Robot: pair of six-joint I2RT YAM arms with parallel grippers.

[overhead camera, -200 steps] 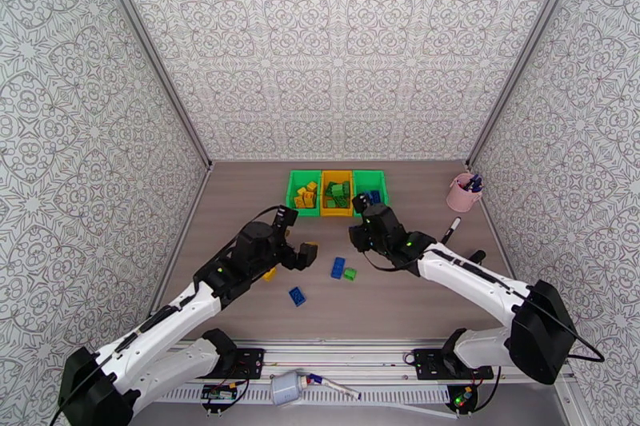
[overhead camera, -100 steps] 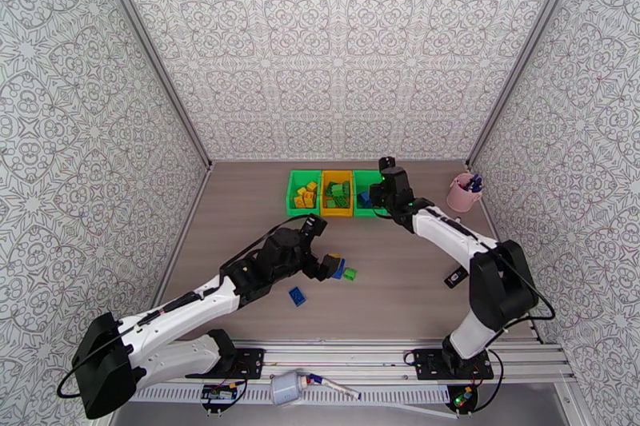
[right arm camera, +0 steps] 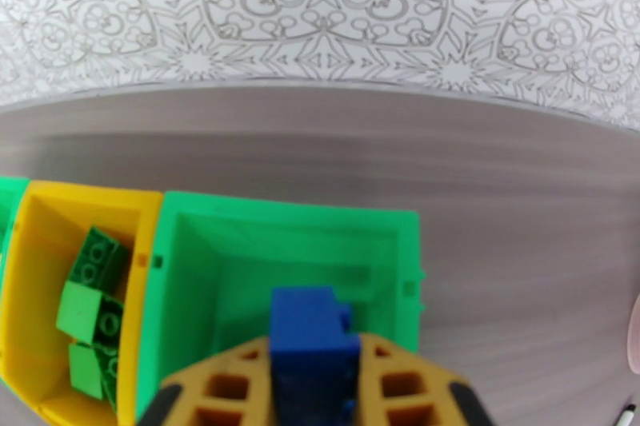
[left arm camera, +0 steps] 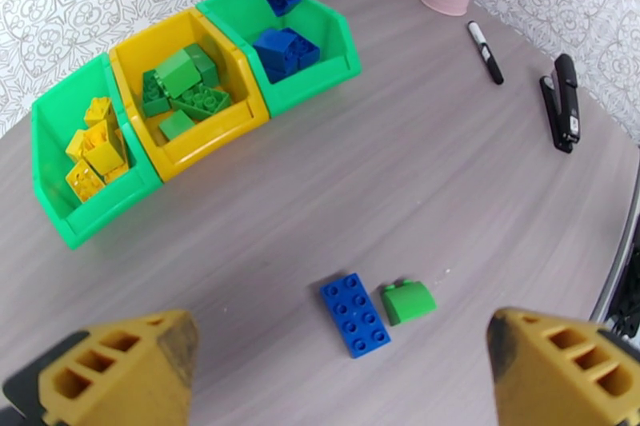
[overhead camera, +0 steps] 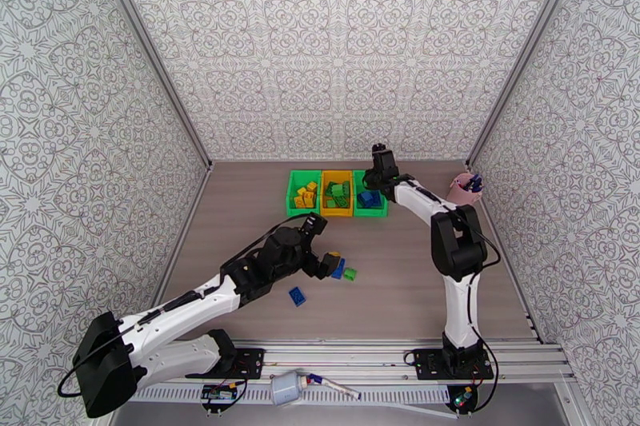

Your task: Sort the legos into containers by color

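Over the right bin (right arm camera: pixel 288 229), our right jaws are arriving from the middle, pinching a blue brick (right arm camera: pixel 312 332) narrowly, so it is nearing its drop. Our left jaws are hovering wide and empty above a blue plate (left arm camera: pixel 355 314) and green brick (left arm camera: pixel 408 301) lying loose on the surface (left arm camera: pixel 448 180).

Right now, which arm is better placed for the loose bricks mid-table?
Left. The left tool, open, hovers above the loose blue brick and green brick; the right tool is shut on a second blue brick over a green bin.
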